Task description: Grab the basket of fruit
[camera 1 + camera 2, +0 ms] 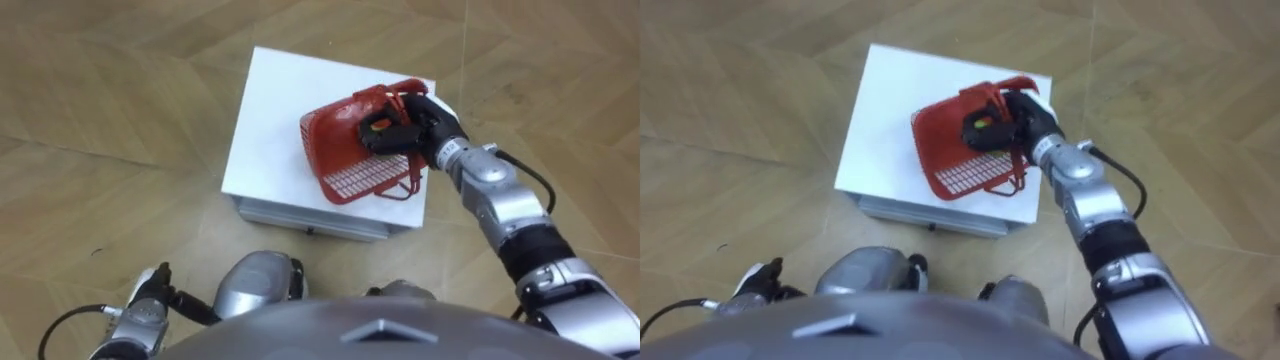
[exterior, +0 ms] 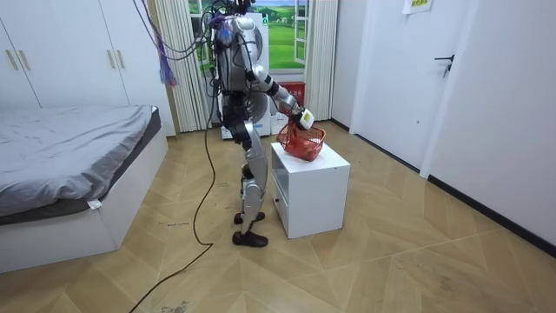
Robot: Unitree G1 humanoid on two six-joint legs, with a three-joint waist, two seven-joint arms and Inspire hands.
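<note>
Because the right hand (image 1: pixel 410 130) is clamped on the tilted basket (image 1: pixel 340 155) at centre frame, contents could spill on lifting; left hand (image 1: pixel 150 292), lower left, open.

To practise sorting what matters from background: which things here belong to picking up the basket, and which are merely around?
Job in hand: red basket; right hand, curled round its handle.

Merely around: white cabinet under the basket; left hand, low at the robot's side; bed; wardrobe; door.
</note>
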